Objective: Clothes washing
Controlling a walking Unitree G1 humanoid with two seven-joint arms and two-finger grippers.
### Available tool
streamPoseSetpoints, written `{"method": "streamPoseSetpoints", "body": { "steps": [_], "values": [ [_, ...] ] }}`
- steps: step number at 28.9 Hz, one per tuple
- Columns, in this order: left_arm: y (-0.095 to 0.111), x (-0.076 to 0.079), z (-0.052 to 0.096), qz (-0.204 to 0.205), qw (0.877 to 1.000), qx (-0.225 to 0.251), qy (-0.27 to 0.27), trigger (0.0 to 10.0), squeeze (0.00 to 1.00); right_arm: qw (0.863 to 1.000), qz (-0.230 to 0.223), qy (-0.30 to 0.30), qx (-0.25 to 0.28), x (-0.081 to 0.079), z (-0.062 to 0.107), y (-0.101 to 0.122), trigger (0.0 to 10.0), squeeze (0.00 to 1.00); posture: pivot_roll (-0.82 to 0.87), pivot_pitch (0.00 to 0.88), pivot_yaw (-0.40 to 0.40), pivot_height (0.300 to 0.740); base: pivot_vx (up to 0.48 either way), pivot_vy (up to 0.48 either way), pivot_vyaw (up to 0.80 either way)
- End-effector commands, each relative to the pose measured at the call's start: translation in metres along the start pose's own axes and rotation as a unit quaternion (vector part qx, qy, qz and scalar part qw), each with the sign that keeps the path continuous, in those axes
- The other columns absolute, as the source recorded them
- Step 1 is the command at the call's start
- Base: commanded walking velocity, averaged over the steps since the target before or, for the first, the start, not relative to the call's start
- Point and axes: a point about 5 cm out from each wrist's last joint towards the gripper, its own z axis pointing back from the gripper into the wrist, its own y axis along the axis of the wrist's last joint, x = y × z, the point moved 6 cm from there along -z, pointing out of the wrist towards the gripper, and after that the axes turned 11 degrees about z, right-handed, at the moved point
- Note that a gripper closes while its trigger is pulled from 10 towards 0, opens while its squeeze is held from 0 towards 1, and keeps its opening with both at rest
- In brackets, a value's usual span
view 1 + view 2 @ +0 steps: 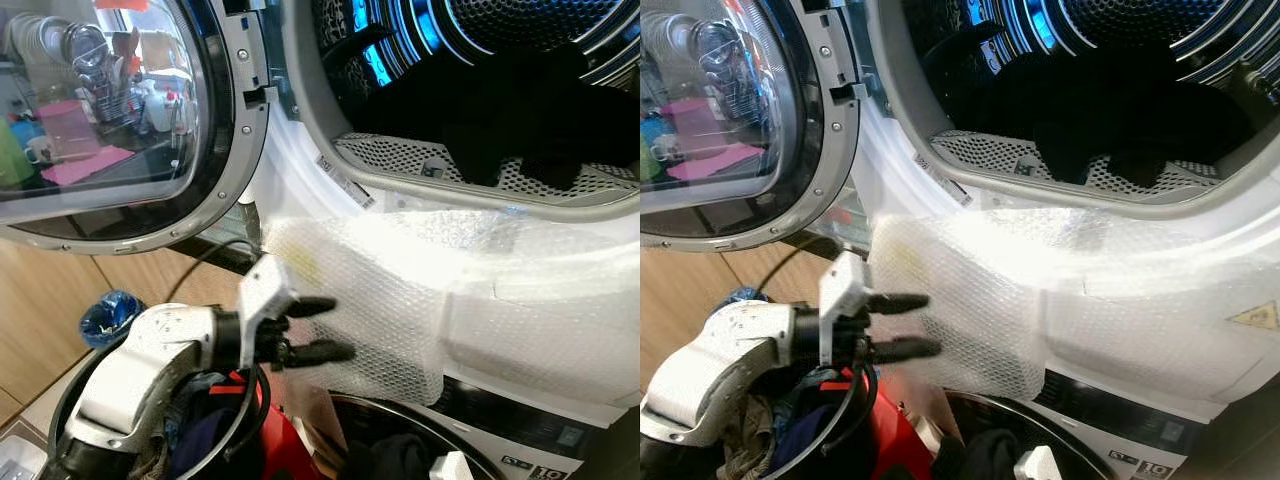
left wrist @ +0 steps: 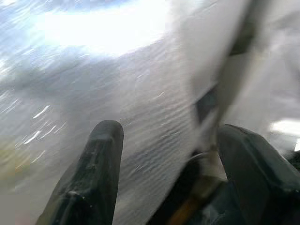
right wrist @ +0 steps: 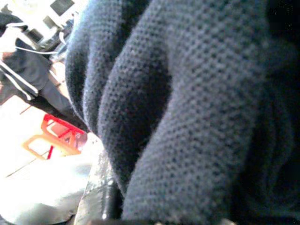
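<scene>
Two machines stand stacked: the upper drum gapes at 1 o'clock with its round door swung out at 10 o'clock, and a second porthole shows at 6 o'clock. One dark garment lies in the upper drum, draped over its perforated lip. One basket at 7 o'clock holds mixed clothes. Bubble wrap covers the white front between the machines. The left gripper hovers at the wrap, fingers parted, holding nothing. The right wrist view is pressed against dark knit cloth; whether the right gripper grips it cannot be told. The floor is wood.
</scene>
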Motion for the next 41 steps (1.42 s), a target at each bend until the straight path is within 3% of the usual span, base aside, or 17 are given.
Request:
{"method": "streamPoseSetpoints", "body": {
  "steps": [1,4,5,6,10,12,14,18,21,24,28,30,35,36,37,39,41],
  "values": [
    [-0.004,-0.013,0.007,-0.006,0.999,0.0,0.045,10.0,1.0,0.999,0.026,0.027,0.029,-0.009,-0.004,0.017,0.0,0.0,-0.05,0.007,0.119,0.74,0.0,0.0,0.0],
    [-0.038,-0.035,0.029,-0.005,0.988,-0.036,0.149,10.0,0.96,0.994,0.063,0.082,0.033,-0.027,0.003,0.033,0.0,0.0,-0.04,0.027,0.119,0.74,0.0,0.0,0.0],
    [-0.047,-0.04,0.035,-0.002,0.984,-0.043,0.172,10.0,0.59,0.992,0.074,0.095,0.033,-0.032,0.004,0.038,0.0,0.0,-0.04,0.027,0.119,0.74,0.0,0.0,0.0],
    [-0.054,-0.043,0.04,0.0,0.981,-0.046,0.189,10.0,0.0,0.99,0.083,0.105,0.033,-0.035,0.005,0.041,0.0,0.0,-0.04,0.033,0.118,0.74,0.0,0.0,0.0],
    [-0.08,-0.066,0.063,-0.002,0.956,-0.049,0.29,10.0,0.0,0.983,0.115,0.134,0.041,-0.046,0.006,0.06,0.0,0.0,-0.04,0.039,0.116,0.74,0.0,0.0,0.0],
    [-0.091,-0.087,0.088,-0.013,0.92,-0.042,0.389,10.0,0.0,0.976,0.137,0.159,0.052,-0.057,0.007,0.075,0.0,0.0,-0.04,0.045,0.116,0.74,0.0,0.0,0.0],
    [-0.092,-0.092,0.096,-0.017,0.91,-0.036,0.414,10.0,0.0,0.974,0.141,0.167,0.054,-0.061,0.008,0.078,0.0,0.0,-0.04,0.05,0.114,0.74,0.0,0.0,0.0],
    [-0.095,-0.107,0.144,-0.041,0.841,-0.009,0.54,10.0,0.0,0.96,0.171,0.211,0.059,-0.087,0.015,0.092,0.0,0.0,-0.03,0.061,0.108,0.74,0.0,0.0,0.0],
    [-0.103,-0.108,0.154,-0.046,0.825,-0.013,0.563,10.0,0.0,0.95,0.181,0.226,0.118,-0.1,0.016,0.123,0.0,0.0,-0.03,0.07,0.102,0.74,0.0,0.0,0.0],
    [-0.108,-0.105,0.149,-0.042,0.829,-0.008,0.558,10.0,0.0,0.928,0.2,0.234,0.209,-0.109,0.017,0.173,0.0,0.0,-0.02,0.071,0.101,0.74,0.0,0.0,0.0],
    [-0.114,-0.099,0.128,-0.041,0.845,0.001,0.534,10.0,0.0,0.871,0.261,0.22,0.353,-0.104,0.027,0.266,0.0,0.0,-0.02,0.064,0.106,0.74,0.0,0.0,0.0],
    [-0.114,-0.097,0.121,-0.042,0.85,0.002,0.525,10.0,0.0,0.843,0.285,0.217,0.402,-0.1,0.039,0.304,0.0,0.0,-0.03,0.056,0.108,0.74,0.0,0.0,0.0],
    [-0.116,-0.096,0.113,-0.038,0.855,0.007,0.518,10.0,0.0,0.796,0.316,0.222,0.466,-0.097,0.064,0.367,0.0,0.0,-0.03,0.047,0.113,0.74,0.0,0.0,0.0],
    [-0.116,-0.096,0.113,-0.038,0.855,0.007,0.518,10.0,0.0,0.796,0.316,0.222,0.466,-0.097,0.064,0.367,0.0,0.0,-0.03,0.047,0.113,0.74,0.0,0.0,0.0],
    [-0.117,-0.095,0.109,-0.037,0.857,0.009,0.514,10.0,0.0,0.78,0.318,0.224,0.491,-0.095,0.075,0.397,0.0,0.0,-0.04,0.044,0.112,0.74,0.0,0.0,0.0],
    [-0.118,-0.095,0.107,-0.036,0.859,0.01,0.511,10.0,0.0,0.775,0.321,0.219,0.499,-0.092,0.078,0.412,0.0,0.0,-0.04,0.043,0.11,0.74,0.0,0.0,0.0],
    [-0.119,-0.093,0.103,-0.032,0.861,0.011,0.507,10.0,0.0,0.778,0.345,0.171,0.498,-0.071,0.078,0.46,0.0,0.0,-0.03,0.036,0.103,0.74,0.0,0.0,0.0]
  ]
}}
